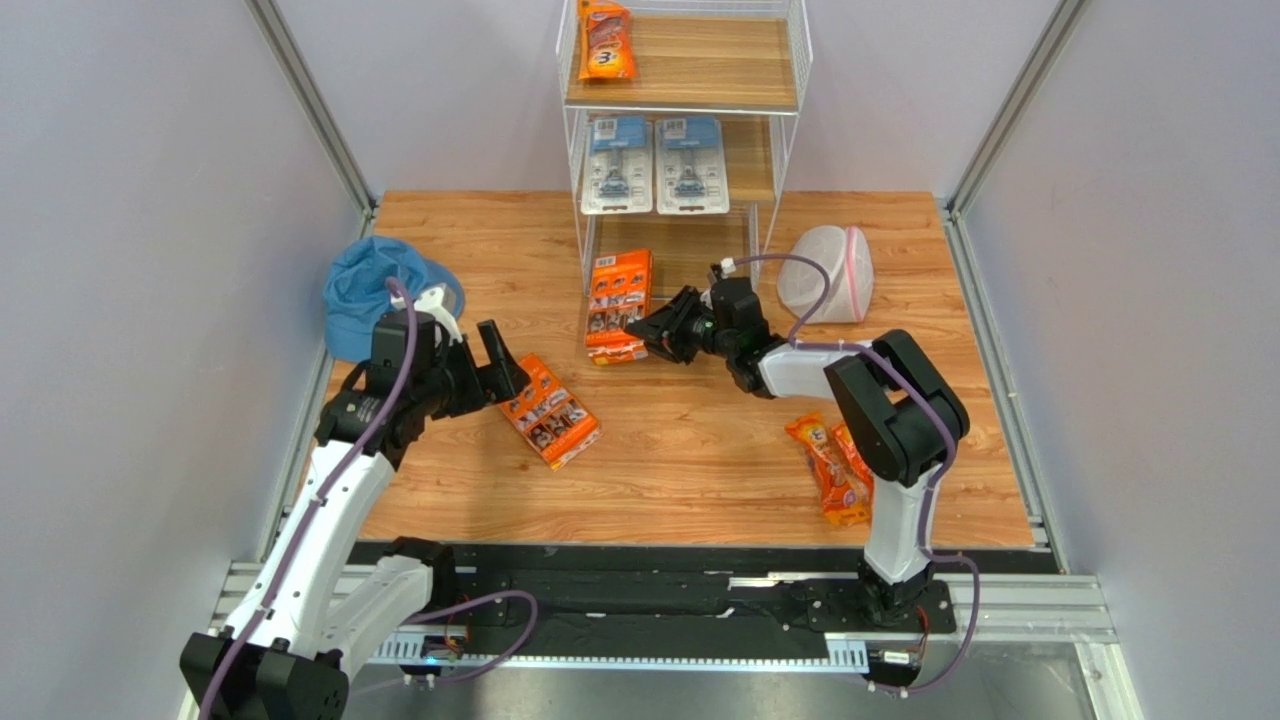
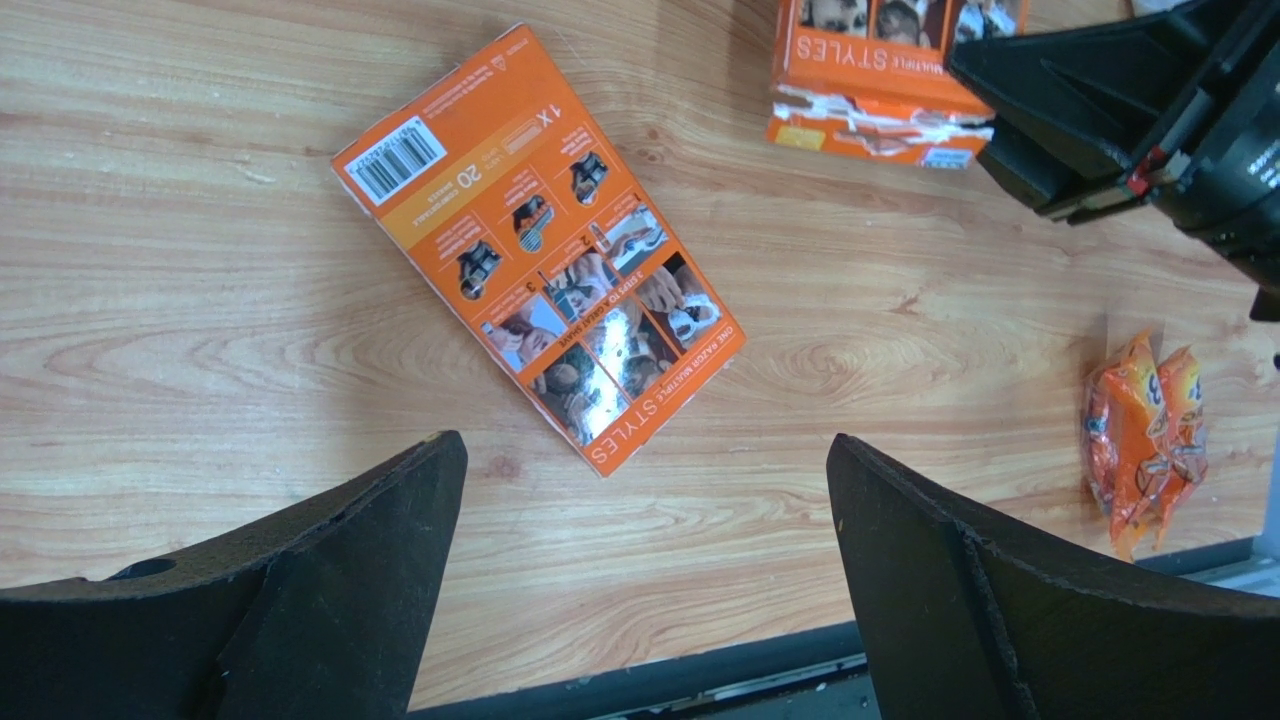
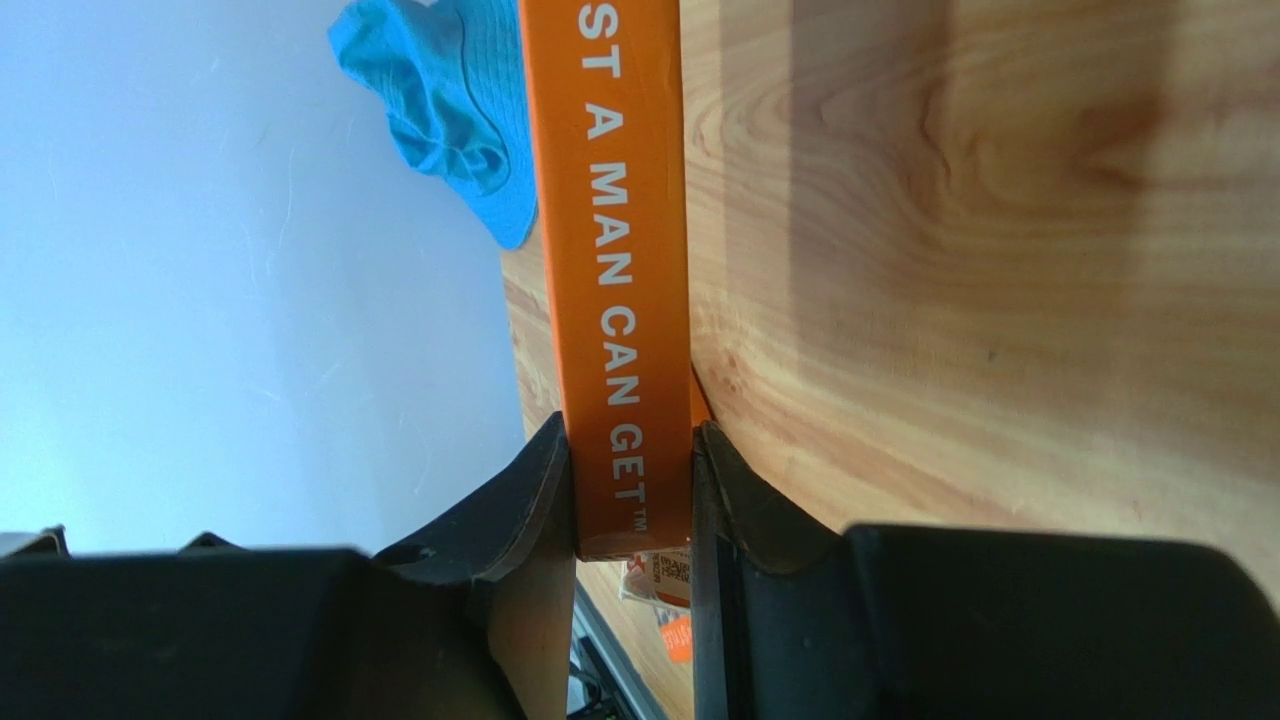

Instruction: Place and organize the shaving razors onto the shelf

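The white wire shelf (image 1: 721, 68) stands at the back. Its top board holds an orange razor bag (image 1: 606, 41); two white and blue blister cards (image 1: 616, 165) lie on the middle board. My right gripper (image 1: 657, 333) is shut on the edge of an orange multi-pack (image 1: 618, 293) in front of the shelf's foot. The right wrist view shows the pack's side (image 3: 616, 300) pinched between the fingers (image 3: 631, 450), with another pack beyond it. A second orange multi-pack (image 2: 541, 248) lies flat on the table ahead of my left gripper (image 2: 643, 450), which is wide open and holds nothing.
Two orange razor bags (image 1: 831, 465) lie at the front right of the table. A blue bucket hat (image 1: 368, 285) sits at the left edge, behind the left arm. A white mesh bag with pink trim (image 1: 831, 273) rests right of the shelf.
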`<state>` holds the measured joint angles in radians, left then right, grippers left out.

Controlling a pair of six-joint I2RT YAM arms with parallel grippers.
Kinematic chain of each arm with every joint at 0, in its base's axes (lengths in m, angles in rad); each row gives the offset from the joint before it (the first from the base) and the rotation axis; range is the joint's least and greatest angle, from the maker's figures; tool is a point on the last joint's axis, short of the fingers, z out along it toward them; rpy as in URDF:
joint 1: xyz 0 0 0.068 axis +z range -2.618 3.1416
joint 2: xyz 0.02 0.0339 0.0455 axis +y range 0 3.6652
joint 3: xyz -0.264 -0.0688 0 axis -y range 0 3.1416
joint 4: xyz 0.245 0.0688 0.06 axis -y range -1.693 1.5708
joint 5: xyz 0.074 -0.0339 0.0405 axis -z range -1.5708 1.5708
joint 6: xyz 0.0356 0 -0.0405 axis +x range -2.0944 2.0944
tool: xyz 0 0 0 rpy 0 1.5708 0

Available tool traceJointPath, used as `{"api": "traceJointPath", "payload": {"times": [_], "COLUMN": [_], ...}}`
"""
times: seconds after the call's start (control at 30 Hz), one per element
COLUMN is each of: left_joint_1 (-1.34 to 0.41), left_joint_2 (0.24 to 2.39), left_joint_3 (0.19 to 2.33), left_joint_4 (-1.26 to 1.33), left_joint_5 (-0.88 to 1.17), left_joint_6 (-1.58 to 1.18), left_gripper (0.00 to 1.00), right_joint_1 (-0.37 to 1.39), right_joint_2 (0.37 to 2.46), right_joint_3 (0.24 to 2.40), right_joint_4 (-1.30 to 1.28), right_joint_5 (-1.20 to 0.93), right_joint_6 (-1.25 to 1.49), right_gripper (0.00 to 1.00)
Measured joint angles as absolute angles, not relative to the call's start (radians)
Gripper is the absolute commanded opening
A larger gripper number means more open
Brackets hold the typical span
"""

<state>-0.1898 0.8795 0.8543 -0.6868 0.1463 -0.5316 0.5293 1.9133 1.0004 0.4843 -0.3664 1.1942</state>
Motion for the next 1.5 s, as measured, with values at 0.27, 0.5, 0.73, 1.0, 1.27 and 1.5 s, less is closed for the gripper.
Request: {"api": "traceJointPath", "payload": {"times": [0.27,0.5,0.73,1.0,1.27,1.5], "left_joint_1": [-0.19,-0.19,-0.19,-0.19,-0.19,-0.19], "left_joint_2": [0.879,0.881,0.881,0.881,0.882,0.897], "left_joint_3": [0.831,0.827,0.809,0.793,0.762,0.732], "left_joint_4": [-0.675,-0.669,-0.662,-0.652,-0.638,-0.596], "left_joint_5": [0.16,0.174,0.179,0.21,0.238,0.276], "left_joint_6": [-0.528,-0.527,-0.525,-0.525,-0.527,-0.54], "left_gripper": [0.99,0.99,0.99,0.99,0.99,0.99], "right_joint_1": [0.499,0.478,0.469,0.453,0.444,0.445], "right_joint_2": [2.014,2.108,2.159,2.18,2.198,2.186], "right_joint_3": [1.132,1.226,1.283,1.338,1.369,1.339], "right_joint_4": [0.48,0.455,0.416,0.373,0.321,0.302], "right_joint_5": [-0.372,-0.389,-0.395,-0.395,-0.392,-0.374], "right_joint_6": [1.204,1.208,1.208,1.206,1.193,1.177], "right_gripper": [0.03,0.05,0.13,0.33,0.56,0.7]}}
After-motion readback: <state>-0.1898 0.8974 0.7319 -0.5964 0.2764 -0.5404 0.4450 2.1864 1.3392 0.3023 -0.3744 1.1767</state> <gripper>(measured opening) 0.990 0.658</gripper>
